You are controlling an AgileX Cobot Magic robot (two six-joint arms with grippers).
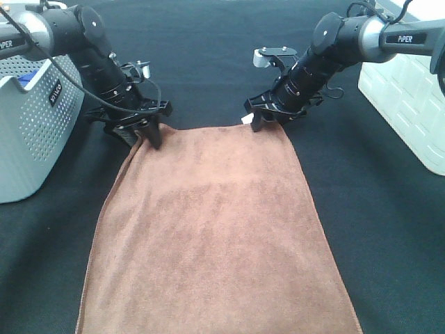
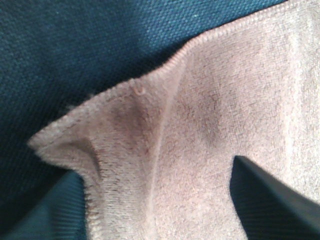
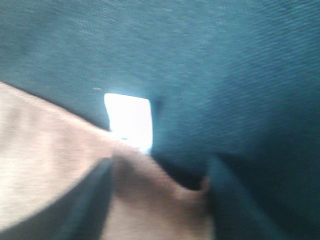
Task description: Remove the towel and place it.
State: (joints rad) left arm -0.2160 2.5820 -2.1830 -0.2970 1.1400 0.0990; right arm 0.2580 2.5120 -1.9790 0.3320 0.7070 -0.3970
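Observation:
The brown towel lies spread flat on the black table, its near end running out of the bottom of the exterior view. My left gripper is down on the towel's far left corner. In the left wrist view the gripper stands open, fingers astride the towel, which is rucked into a raised fold. My right gripper sits at the far right corner beside the white tag. In the right wrist view that gripper is open, with the bunched towel corner between its fingers and the tag just beyond.
A grey perforated basket stands at the left edge, close to my left arm, with a blue item inside. A white basket stands at the right edge. Black tablecloth lies beyond the towel.

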